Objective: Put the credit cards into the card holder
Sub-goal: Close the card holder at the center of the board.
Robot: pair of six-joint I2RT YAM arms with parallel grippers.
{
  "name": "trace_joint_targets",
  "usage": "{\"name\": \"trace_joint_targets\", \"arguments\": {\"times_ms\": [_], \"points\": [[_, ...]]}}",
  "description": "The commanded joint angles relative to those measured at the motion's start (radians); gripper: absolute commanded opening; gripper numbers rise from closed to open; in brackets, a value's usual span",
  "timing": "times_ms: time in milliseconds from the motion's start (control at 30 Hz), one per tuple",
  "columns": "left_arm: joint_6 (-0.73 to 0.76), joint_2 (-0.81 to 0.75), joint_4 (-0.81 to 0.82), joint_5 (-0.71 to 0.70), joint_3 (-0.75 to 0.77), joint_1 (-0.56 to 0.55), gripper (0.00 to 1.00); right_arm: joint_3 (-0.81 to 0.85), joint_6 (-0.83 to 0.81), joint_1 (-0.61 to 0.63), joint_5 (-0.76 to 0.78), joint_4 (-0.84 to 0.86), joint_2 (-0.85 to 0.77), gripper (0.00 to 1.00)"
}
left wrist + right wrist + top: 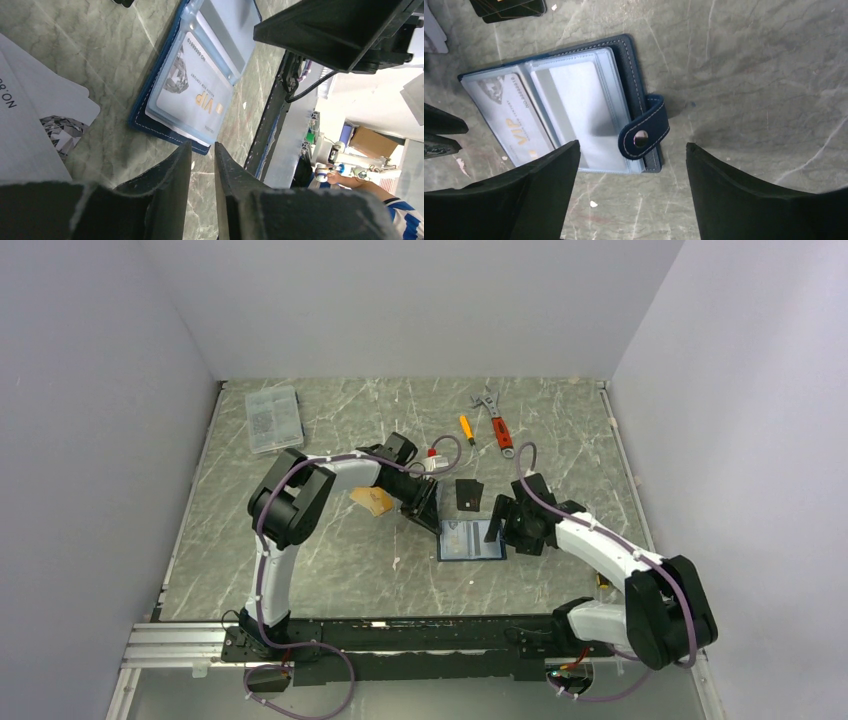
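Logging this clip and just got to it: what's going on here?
Cards are being loaded into an open blue wallet. One VIP card already sits in a clear sleeve. The right gripper hangs open over the snap tab; the left gripper, nearly closed and empty, is at the opposite edge. Loose nearby lie black cards, white cards and an orange card.

The card holder (471, 540) is lying open mid-table, one card (509, 112) sitting in its left pocket; more cards (468, 493) are lying just behind it; another card (378, 501), seemingly half hidden, is lying to its left; a compartment box (273, 418) is sitting far back-left.
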Motion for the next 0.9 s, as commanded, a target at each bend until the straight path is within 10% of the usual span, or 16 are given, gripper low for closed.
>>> {"name": "trace_joint_targets", "arguments": {"times_ms": [0,467,867], "points": [[0.014,-0.047,-0.01,-0.031,0.002,-0.013,0.31,-0.002,0.012,0.002,0.056,0.096,0.038,0.72],[-0.028,0.058,-0.008,-0.027,0.035,-0.024,0.19,-0.164,0.069,0.001,-0.113,0.33,-0.067,0.3],[-0.032,0.036,0.019,-0.009,0.041,-0.033,0.09,-0.158,0.054,0.001,-0.229,0.412,-0.221,0.31]]}}
